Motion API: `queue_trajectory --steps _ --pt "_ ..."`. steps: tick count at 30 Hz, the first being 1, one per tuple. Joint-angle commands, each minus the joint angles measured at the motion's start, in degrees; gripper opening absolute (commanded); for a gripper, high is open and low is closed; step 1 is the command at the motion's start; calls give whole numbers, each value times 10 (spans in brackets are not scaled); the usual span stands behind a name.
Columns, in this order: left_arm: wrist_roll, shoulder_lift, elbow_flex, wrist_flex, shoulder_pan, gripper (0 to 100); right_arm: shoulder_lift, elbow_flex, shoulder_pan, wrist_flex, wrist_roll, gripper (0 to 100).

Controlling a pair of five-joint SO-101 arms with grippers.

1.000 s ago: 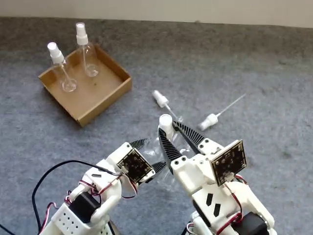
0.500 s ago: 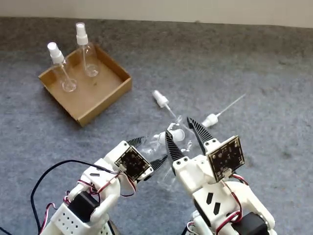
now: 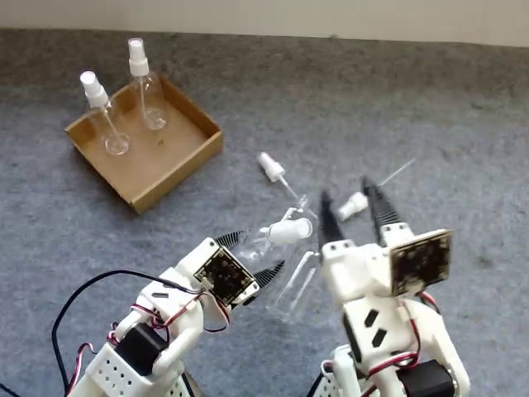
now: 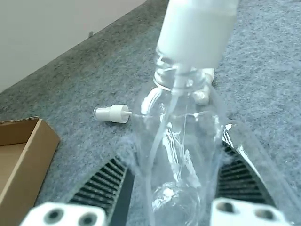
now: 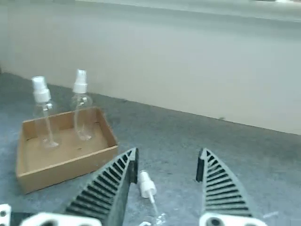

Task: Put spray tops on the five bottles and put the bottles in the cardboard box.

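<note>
My left gripper [image 3: 252, 256] is shut on a clear bottle [image 3: 266, 238] that carries a white spray top [image 3: 291, 230]. In the left wrist view the bottle [image 4: 181, 141] stands between the jaws with the top [image 4: 197, 28] seated on its neck. My right gripper [image 3: 351, 211] is open and empty, a little to the right of that bottle. A second clear bottle [image 3: 297, 285] lies on the carpet between the arms. Two loose spray tops [image 3: 271, 168] [image 3: 355, 204] lie beyond the grippers. The cardboard box [image 3: 178, 169] holds two upright capped bottles [image 3: 106, 120] [image 3: 147, 91].
Grey carpet covers the table. The box [image 5: 70, 162] stands at the far left, with a pale wall behind the table's far edge. One loose spray top [image 5: 146, 184] lies just past my right gripper [image 5: 168, 151].
My right gripper let go of the spray top, opened and drew away to the right. The capped bottle has tipped over in my left gripper.
</note>
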Motion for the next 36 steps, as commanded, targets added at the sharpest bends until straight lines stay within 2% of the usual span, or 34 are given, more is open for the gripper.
queue_trajectory --steps 1,3,10,20,28,36 --pt "-3 -1 13 2 -9 126 0 -9 58 -19 -1 70" --pt "-3 -1 13 2 -9 126 0 -8 57 -19 0 1" --pt "-2 -2 13 -29 -51 126 0 62 52 -20 0 15" --pt "-2 -2 13 -28 -53 126 0 116 -92 -38 1 15" --pt "-2 -2 13 -28 -53 126 1 120 -108 -134 1 15" --pt "-2 -2 13 -28 -53 126 4 143 -150 -136 1 15"
